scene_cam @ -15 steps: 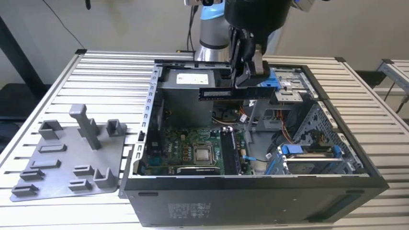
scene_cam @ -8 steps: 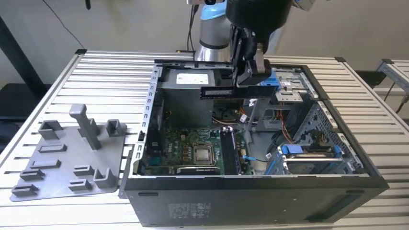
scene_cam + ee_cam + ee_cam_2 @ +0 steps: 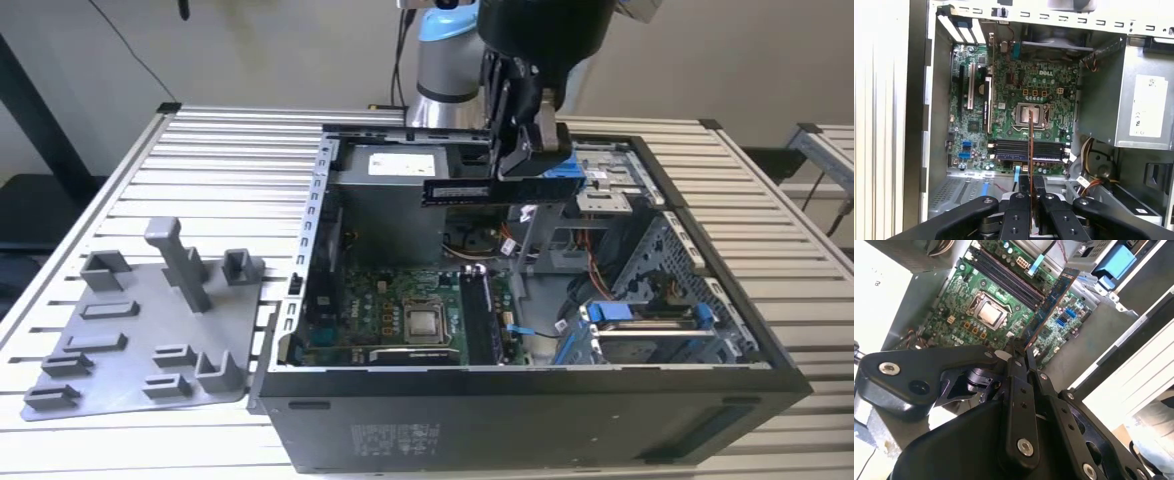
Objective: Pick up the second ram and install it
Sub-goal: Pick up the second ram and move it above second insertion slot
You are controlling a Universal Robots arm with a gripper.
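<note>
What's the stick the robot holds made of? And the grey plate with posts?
The second ram, in the gripper: seemingly rigid circuit board, dark, with black chips and a pale label. The grey fixture plate: probably plastic, matte, evenly grey.

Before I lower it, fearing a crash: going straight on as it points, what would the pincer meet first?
Likely the black memory slots on the green board, with the second ram in the pincer touching first; depth is unclear.
</note>
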